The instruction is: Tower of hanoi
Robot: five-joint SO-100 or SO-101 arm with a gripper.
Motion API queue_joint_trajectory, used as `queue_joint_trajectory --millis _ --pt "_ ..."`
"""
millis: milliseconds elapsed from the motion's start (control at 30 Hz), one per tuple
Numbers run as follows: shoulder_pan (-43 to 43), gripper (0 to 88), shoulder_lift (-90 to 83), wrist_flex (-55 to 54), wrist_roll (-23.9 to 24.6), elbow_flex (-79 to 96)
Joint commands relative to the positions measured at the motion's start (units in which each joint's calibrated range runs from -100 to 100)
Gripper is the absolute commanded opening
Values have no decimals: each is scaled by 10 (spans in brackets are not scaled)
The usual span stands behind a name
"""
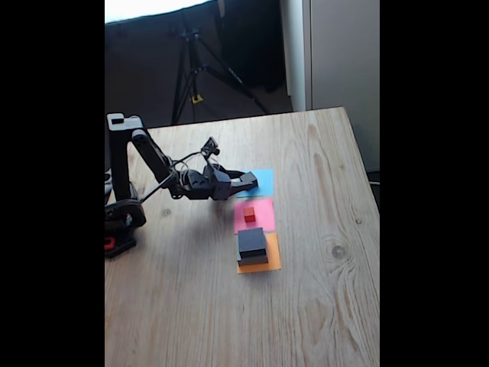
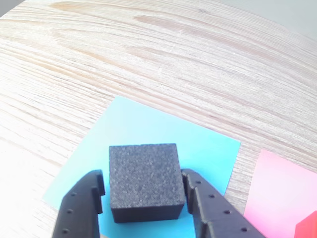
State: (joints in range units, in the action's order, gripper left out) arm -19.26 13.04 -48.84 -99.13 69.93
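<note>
Gripper [image 2: 143, 198] down low over the blue paper square [image 2: 148, 129], and the small black cube [image 2: 143, 181] sits right between the fingers [image 2: 81, 208], one flanking each side. Whether they're pinching it or only bracketing it, cannot tell from the wrist view. The cube looks equal-sided, no long axis, its top face up and its edges skewed a little against the blue paper's edges. In the fixed view the gripper [image 1: 248, 181] reaches in from the left across the wooden table [image 1: 321, 306]. Nearer along the row, the pink paper square [image 1: 260, 218] carries the tiny red cube [image 1: 249, 215]. Nearest, the orange paper square [image 1: 267, 262] holds the medium black block [image 1: 251, 241] stacked on the large flat grey block [image 1: 253, 260]. A tripod [image 1: 195, 73] stands beyond the table's far edge.
</note>
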Motion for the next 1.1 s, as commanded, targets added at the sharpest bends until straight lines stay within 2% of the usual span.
queue_joint_trajectory --millis 0,267,400,500,533,600,767,933,1067 --pt "-8 186 0 -19 -9 -13" --pt "-8 254 -31 -17 -9 -14" --pt "-12 261 -111 47 -9 -12" --pt "-13 255 -181 98 21 -7" --pt "-14 249 -204 114 30 -5" --pt "-12 201 -254 162 1 7" --pt "5 15 -395 258 -9 87" --pt "21 3 -519 340 -9 142" --pt "40 3 -590 537 -9 59"
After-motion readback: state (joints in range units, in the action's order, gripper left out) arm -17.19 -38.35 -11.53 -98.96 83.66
